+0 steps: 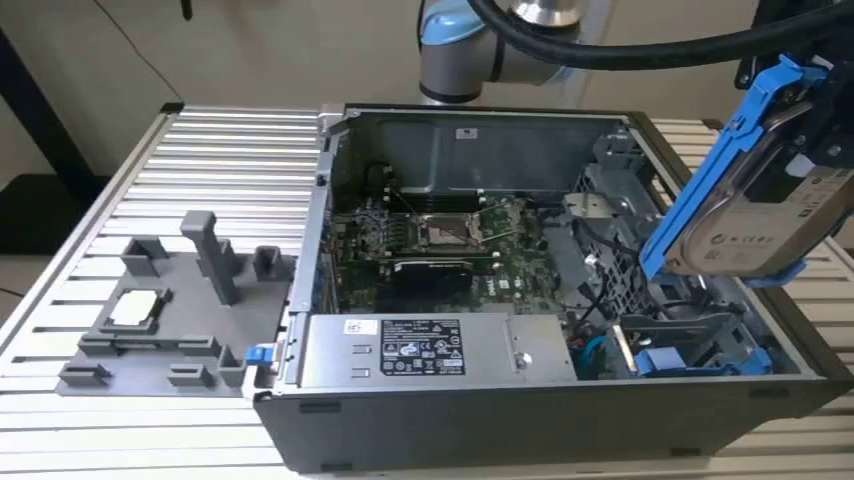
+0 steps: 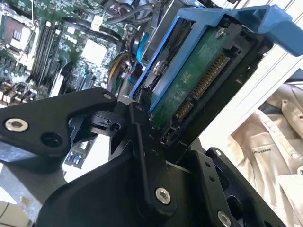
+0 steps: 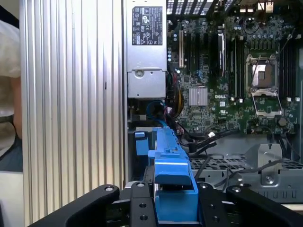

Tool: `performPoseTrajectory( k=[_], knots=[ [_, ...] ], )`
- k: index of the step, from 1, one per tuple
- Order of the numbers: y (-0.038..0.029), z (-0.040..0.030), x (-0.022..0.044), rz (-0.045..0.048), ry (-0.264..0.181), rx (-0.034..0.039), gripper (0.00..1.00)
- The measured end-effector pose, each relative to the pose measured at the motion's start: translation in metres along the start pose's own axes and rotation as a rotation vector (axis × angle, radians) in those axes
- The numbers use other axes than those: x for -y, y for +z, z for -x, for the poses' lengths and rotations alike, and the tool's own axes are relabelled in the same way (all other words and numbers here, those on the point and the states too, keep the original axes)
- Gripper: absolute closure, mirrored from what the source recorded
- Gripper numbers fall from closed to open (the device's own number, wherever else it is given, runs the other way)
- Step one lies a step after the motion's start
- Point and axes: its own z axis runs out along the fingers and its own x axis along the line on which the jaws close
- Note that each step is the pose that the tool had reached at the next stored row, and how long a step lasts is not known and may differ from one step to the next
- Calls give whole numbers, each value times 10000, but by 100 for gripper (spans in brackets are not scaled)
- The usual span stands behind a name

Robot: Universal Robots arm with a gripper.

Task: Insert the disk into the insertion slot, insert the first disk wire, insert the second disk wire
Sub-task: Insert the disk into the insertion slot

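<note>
The disk [image 1: 767,215], a silver-grey drive with a white label in a bright blue carrier, hangs tilted above the open computer case's right side in the exterior view. My gripper [image 1: 823,150] is shut on its upper end. In the second wrist view the disk [image 2: 194,80] shows its green circuit board and connector between my black fingers [image 2: 147,156]. In the first wrist view the blue carrier's edge [image 3: 173,161] sits in my gripper [image 3: 174,201]. The insertion slot [image 1: 621,265], in the dark perforated drive cage, lies below and to the left of the disk.
The silver labelled power-supply box [image 1: 420,350] sits at the case's front. Another blue-fronted carrier [image 1: 667,360] sits low in the case beside blue cables [image 1: 591,350]. A grey fixture plate [image 1: 174,310] lies on the ribbed table. A person's white sleeve [image 2: 265,142] is nearby.
</note>
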Motion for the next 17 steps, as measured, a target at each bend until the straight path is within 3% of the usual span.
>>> performPoseTrajectory(
  k=[11,17],
  knots=[
    [65,-20,8,-57,-2,17,67],
    [105,-35,15,-141,-3,22,67]
  ],
)
